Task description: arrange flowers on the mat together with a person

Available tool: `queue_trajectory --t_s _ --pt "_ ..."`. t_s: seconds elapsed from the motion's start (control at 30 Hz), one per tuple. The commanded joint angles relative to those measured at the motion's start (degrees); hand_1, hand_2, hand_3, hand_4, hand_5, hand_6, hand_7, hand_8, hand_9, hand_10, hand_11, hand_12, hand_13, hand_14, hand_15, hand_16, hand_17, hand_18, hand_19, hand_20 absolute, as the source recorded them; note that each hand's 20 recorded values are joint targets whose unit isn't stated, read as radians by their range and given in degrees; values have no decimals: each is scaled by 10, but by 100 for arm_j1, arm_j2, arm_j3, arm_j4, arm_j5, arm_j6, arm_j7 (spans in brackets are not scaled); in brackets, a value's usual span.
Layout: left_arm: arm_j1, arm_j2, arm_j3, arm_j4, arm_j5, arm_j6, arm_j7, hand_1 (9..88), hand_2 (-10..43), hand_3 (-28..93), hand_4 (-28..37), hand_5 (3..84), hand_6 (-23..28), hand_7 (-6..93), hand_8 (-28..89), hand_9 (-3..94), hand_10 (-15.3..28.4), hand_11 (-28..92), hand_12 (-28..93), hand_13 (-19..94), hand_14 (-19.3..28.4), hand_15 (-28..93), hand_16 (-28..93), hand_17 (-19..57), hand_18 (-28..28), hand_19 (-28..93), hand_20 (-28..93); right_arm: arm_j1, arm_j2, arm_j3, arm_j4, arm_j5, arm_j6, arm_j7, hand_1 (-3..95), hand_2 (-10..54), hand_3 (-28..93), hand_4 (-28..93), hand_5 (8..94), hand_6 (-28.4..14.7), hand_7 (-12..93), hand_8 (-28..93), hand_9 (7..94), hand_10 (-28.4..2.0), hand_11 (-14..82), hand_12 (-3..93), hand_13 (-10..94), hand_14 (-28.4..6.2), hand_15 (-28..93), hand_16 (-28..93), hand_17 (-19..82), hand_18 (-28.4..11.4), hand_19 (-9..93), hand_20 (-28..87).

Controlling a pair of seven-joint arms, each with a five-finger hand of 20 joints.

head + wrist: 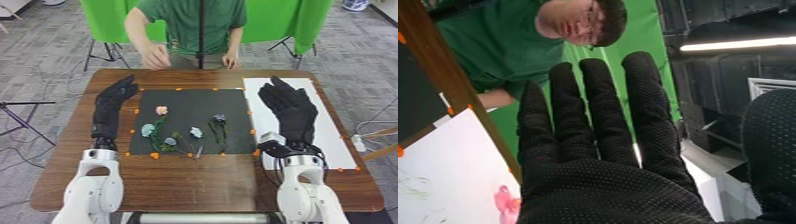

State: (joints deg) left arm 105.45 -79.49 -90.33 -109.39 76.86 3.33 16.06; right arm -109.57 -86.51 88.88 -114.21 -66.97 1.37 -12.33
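Flowers [219,119] are on the black mat [191,101]: pink bloom [162,110] at 10 o'clock, pale-blue bloom [147,130] approx 8. Layout prob. well along. R hand [289,107], 2 o'clock of mat, straight fingers spread; L hand [108,102], 10 o'clock, extended, empty. Pink item [506,201] on white sheet [335,142]: poss. another bloom left to add.

The mat [191,102] is charcoal, the table [187,182] brown, one flower [162,110] pink.
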Motion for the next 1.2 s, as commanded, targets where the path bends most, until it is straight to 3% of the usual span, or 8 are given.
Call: queue_trajectory --t_s 0.03,0.4,0.5,0.57,0.63,0.77,0.93,1.2 --pt "210 -71 -6 -74 17 -72 -97 254 21 667 -215 458 54 121 -66 450 137 173 134 358 182 157 12 42 125 104 164 -38 -36 124 -24 -118 -210 65 87 64 739 -156 534 -7 110 -71 510 -152 67 168 389 -147 122 217 206 -159 82 308" --pt "117 -17 38 -21 37 -195 -126 254 22 665 -215 458 55 119 -67 449 137 172 134 358 182 155 12 42 126 103 164 99 40 188 19 -49 -216 -147 86 58 742 -152 534 -8 106 -71 511 -152 67 167 389 -147 121 215 208 -159 79 306" --pt "73 -5 13 -5 67 -363 -167 255 23 663 -215 457 55 117 -66 449 137 171 134 359 183 159 14 53 130 132 181 48 45 174 -43 -171 -119 -206 90 48 745 -151 527 -7 104 -71 501 -151 64 166 376 -142 116 212 207 -159 77 305" --pt "47 -3 -4 -14 156 -419 -221 259 25 657 -215 456 56 114 -64 450 140 171 134 376 185 189 17 76 144 210 227 30 43 221 -132 -268 -61 52 92 41 750 -152 524 -7 103 -71 498 -146 64 165 367 -136 111 209 206 -158 74 303" --pt "54 -5 -10 -36 274 -406 -247 262 28 653 -214 456 59 111 -62 450 142 171 133 397 189 225 16 88 157 272 262 -27 38 285 -273 -362 -39 421 97 43 742 -156 519 -10 92 -74 502 -143 65 164 343 -129 99 199 199 -156 65 298" --pt "79 3 -4 -63 239 -284 -252 261 28 654 -213 457 60 111 -62 450 144 171 134 391 190 224 6 80 147 208 229 13 34 370 -450 -719 -105 1337 99 62 699 -153 448 -37 50 -71 436 -157 46 146 283 -134 65 166 166 -154 56 269" --pt "79 4 -11 -81 255 -334 -254 258 27 657 -213 456 57 113 -63 449 141 170 135 380 189 207 5 58 139 147 193 117 48 273 -314 -673 17 1180 95 69 688 -143 416 -51 26 -63 402 -165 39 133 260 -137 55 151 151 -151 55 245" --pt "160 -17 -49 -119 234 -290 -230 257 26 658 -213 455 55 114 -63 449 138 169 134 378 186 200 9 55 137 138 183 144 59 250 -269 -564 119 1010 96 69 693 -140 429 -46 36 -61 411 -161 44 132 271 -134 65 149 155 -151 60 241"
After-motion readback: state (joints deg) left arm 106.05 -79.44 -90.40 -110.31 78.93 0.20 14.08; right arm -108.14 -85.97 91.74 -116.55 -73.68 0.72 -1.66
